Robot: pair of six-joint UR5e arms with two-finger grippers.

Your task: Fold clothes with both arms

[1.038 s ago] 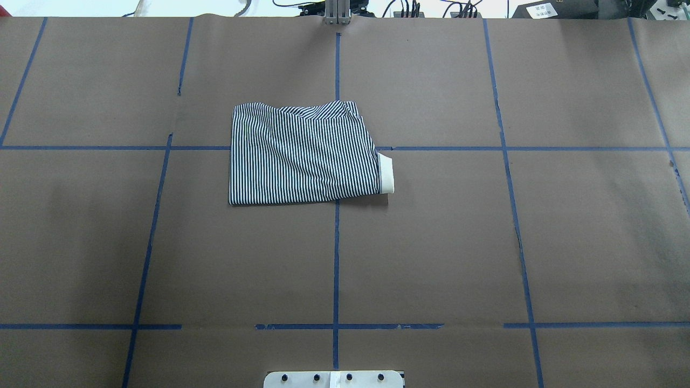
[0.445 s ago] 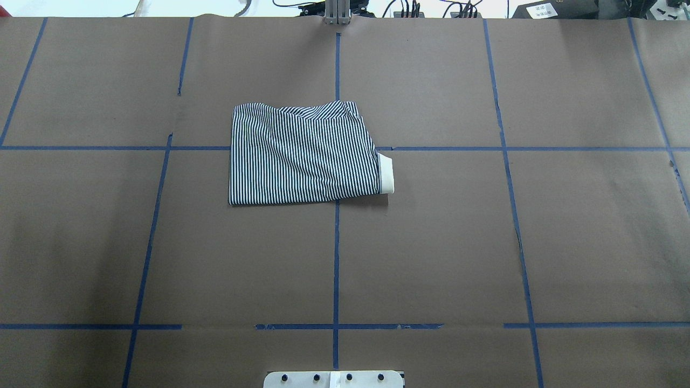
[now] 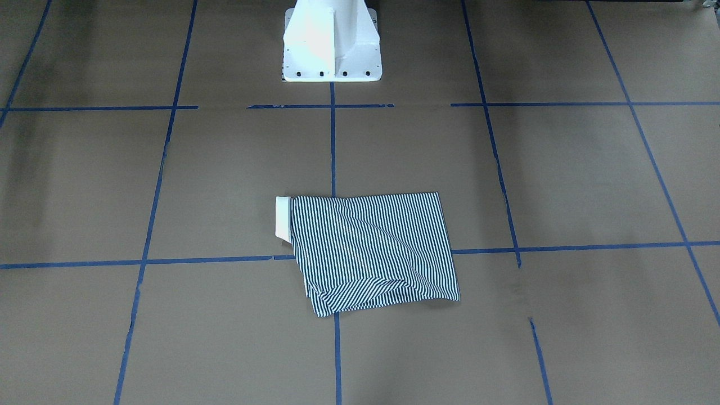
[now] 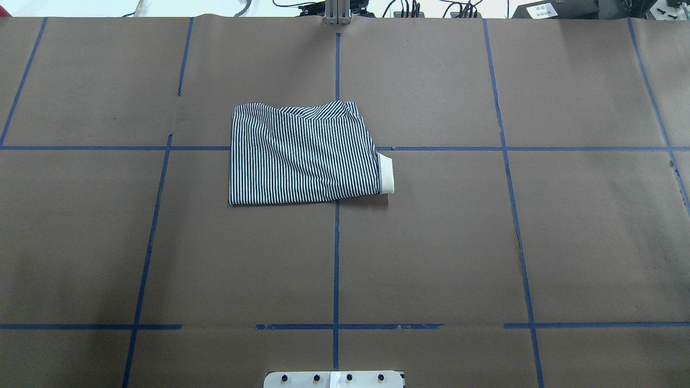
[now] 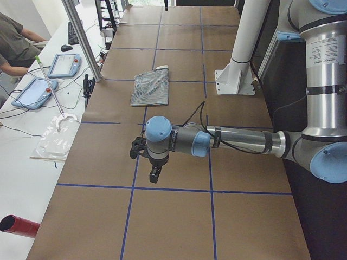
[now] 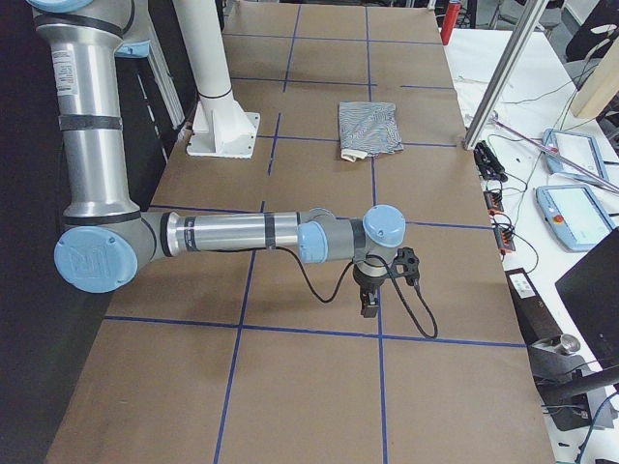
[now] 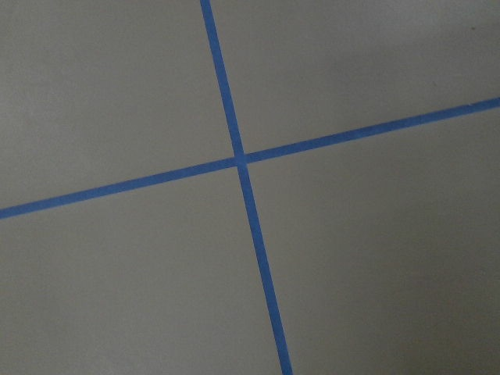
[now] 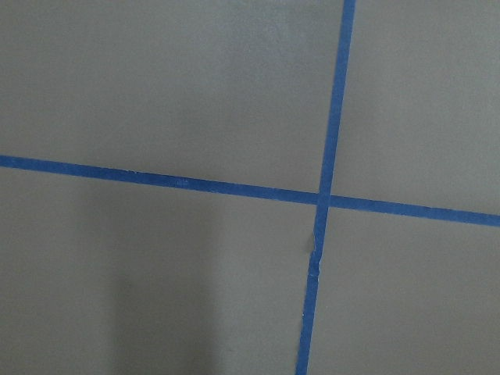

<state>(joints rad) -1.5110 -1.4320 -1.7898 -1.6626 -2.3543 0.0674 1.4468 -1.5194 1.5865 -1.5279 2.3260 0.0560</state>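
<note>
The striped polo shirt [image 4: 304, 156] lies folded into a compact rectangle near the table's middle, its cream collar [image 4: 386, 173] sticking out at one side. It also shows in the front view [image 3: 374, 250], the left side view [image 5: 151, 87] and the right side view [image 6: 368, 129]. My left gripper [image 5: 154, 174] hangs over bare table far from the shirt, seen only in the left side view. My right gripper [image 6: 368, 304] hangs likewise at the other end, seen only in the right side view. I cannot tell whether either is open or shut. Neither touches the shirt.
Brown paper [image 4: 431, 242] with blue tape grid lines [image 4: 336, 258] covers the table. The white pedestal base [image 3: 332, 42] stands at the robot's side. Tablets [image 5: 62, 65], cables and a person sit on the operators' side. A metal post [image 6: 508, 68] rises at that edge.
</note>
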